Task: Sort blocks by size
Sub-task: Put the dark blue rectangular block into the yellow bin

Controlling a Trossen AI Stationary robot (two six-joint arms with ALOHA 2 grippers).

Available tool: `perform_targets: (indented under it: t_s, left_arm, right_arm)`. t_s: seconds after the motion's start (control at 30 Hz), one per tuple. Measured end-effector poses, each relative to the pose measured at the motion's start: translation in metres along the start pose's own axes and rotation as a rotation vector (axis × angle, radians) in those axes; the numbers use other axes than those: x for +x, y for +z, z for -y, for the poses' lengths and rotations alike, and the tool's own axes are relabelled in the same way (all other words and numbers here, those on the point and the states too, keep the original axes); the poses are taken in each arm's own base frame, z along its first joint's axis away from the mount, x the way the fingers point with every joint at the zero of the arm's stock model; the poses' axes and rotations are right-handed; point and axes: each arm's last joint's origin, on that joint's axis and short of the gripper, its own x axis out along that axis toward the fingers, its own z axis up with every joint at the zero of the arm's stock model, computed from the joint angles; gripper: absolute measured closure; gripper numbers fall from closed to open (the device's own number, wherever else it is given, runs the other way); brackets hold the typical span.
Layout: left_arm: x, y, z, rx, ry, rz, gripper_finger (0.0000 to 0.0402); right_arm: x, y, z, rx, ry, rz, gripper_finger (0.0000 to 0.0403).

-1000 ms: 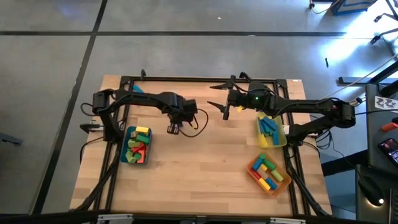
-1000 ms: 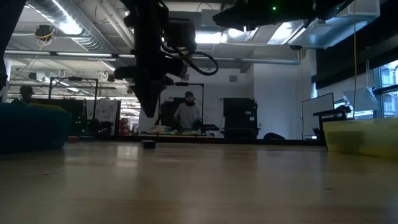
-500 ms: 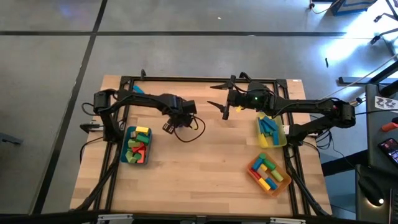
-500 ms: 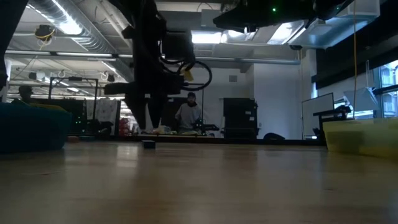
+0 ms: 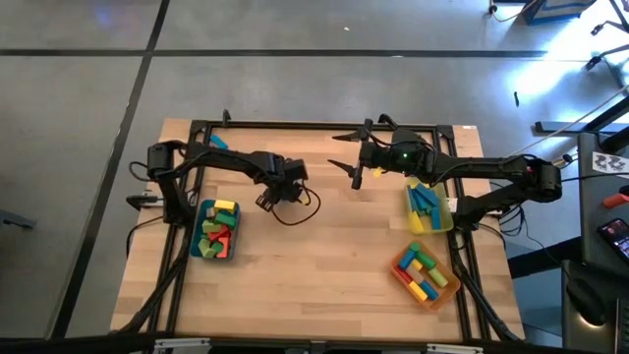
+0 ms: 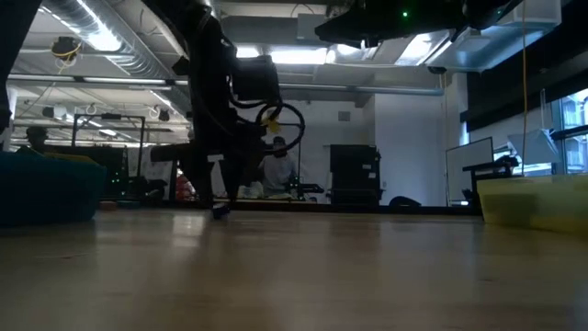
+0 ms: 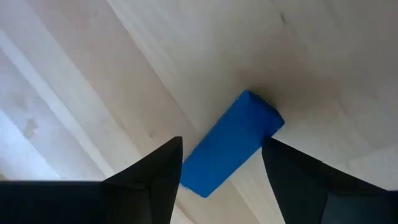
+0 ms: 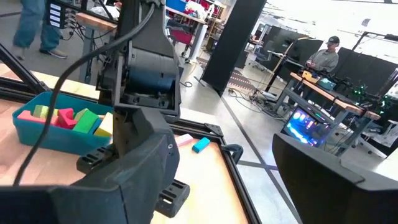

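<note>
Left pincer (image 7: 221, 171) open, low over surface (image 5: 314, 265), astride blue block (image 7: 230, 144). Block flat on wood beside teal tray (image 5: 214, 232), long axis running diagonally across finger gap. Right pincer (image 5: 356, 163) open, idle, farther off.

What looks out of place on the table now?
One blue block lies alone on the bare table, outside every tray, at an angle between the open fingers of the left gripper. Another small blue block sits by the frame at the table's edge. The right gripper waits open above the table.
</note>
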Motion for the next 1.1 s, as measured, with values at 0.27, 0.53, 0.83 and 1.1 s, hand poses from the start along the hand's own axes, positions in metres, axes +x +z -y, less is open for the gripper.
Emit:
perform_targets:
  t_s: [0.27, 0.53, 0.83, 1.1]
  left_arm:
    - [0.010, -0.016, -0.008, -0.085, -0.028, 0.043, 0.0192]
    - [0.015, -0.024, -0.012, -0.194, -0.071, 0.040, 0.0192]
    - [0.022, -0.024, -0.009, -0.258, -0.126, 0.031, 0.0269]
    - [0.020, -0.024, -0.009, -0.418, -0.139, 0.012, 0.0359]
  right_arm:
    - [0.000, 0.000, 0.000, 0.000, 0.000, 0.000, 0.0109]
    - [0.000, 0.000, 0.000, 0.000, -0.002, 0.003, 0.0109]
    - [0.000, 0.000, 0.000, 0.000, -0.002, 0.003, 0.0109]
    - [0.000, 0.000, 0.000, 0.000, -0.001, 0.000, 0.0109]
